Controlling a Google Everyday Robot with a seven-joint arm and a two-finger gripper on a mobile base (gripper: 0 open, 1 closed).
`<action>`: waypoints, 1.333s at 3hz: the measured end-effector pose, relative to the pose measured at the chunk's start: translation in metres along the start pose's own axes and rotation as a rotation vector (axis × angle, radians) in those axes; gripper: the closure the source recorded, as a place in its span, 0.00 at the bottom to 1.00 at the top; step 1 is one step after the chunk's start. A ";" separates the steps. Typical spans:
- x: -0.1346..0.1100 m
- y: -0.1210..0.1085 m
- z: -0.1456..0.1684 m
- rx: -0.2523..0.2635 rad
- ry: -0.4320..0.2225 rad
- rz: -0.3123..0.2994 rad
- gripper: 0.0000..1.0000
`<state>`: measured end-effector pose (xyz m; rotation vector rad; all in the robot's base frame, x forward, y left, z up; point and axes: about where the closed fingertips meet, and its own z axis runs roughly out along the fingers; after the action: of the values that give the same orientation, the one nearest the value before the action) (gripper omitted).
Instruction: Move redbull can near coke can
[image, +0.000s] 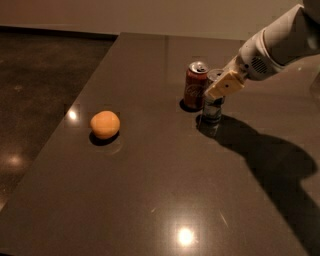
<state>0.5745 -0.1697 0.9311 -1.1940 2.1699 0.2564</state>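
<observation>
A bright spot of lamp glare (185, 236) sits on the near part of the dark, glossy table (145, 195). Farther in on the left an orange (105, 124) rests alone on the tabletop, well apart from both cans, with a small dark shadow under it. To the right, the broad shadow of the arm (270, 160) runs across the surface from the right edge toward the cans. At the tip of that shadow stands the redbull can (213, 111), upright, its dark silvery body mirrored in the tabletop just below it; whether its base touches the table or hangs just above it cannot be told. The gripper (216, 90) is opening around this can at its upper half: one tan finger (226, 85) lies across the front of the can, while the other is hidden behind it. Just to the left and a little farther back stands the coke can (194, 86), upright on the table, red with white script and a silver top; the two cans are just beside each other, and whether they touch cannot be told. The robot's white arm (272, 47) reaches in from the upper right corner and slopes down to the gripper. Beyond the table's left edge lies a dark polished floor (40, 90), and a pale wall (150, 15) closes the far side.
</observation>
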 end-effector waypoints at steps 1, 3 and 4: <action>0.009 -0.011 0.003 0.016 0.004 0.020 0.59; 0.006 -0.009 0.004 0.014 0.004 0.015 0.13; 0.005 -0.008 0.004 0.013 0.004 0.013 0.00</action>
<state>0.5804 -0.1759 0.9257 -1.1748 2.1799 0.2459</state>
